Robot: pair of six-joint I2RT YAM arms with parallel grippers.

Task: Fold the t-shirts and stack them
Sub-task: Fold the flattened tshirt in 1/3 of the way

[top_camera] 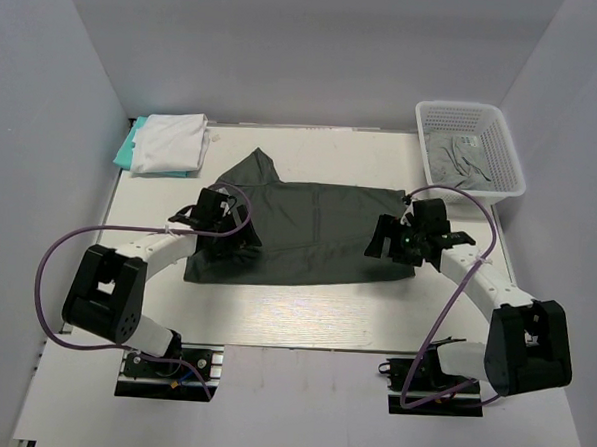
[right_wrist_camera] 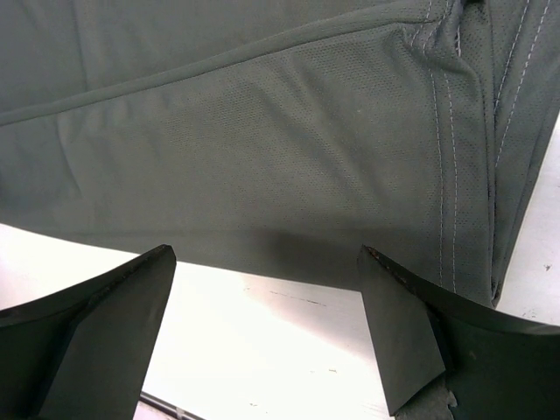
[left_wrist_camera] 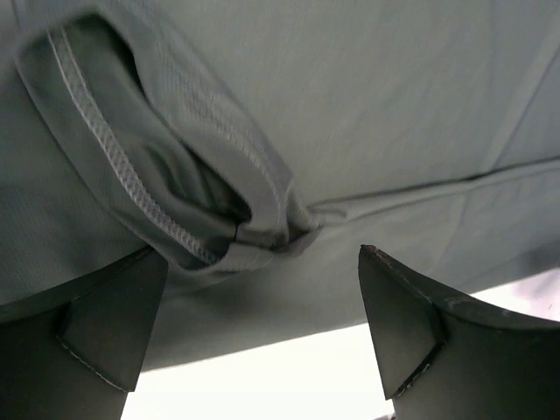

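Note:
A dark charcoal-grey t-shirt [top_camera: 313,229] lies spread flat across the middle of the table. My left gripper [top_camera: 224,220] hovers open over its left end, above a bunched sleeve with a stitched hem [left_wrist_camera: 131,184]; nothing is between the fingers [left_wrist_camera: 105,324]. My right gripper [top_camera: 398,239] hovers open over the shirt's right end, near its front edge [right_wrist_camera: 262,131], with bare table [right_wrist_camera: 262,350] showing between its fingers [right_wrist_camera: 411,332]. A folded white t-shirt [top_camera: 173,142] rests on a teal one [top_camera: 125,154] at the back left. A lighter grey t-shirt [top_camera: 454,162] lies crumpled in the basket.
The white lattice basket [top_camera: 503,144] stands at the back right corner. White walls close in the table on the left, back and right. Purple cables loop out from both arms.

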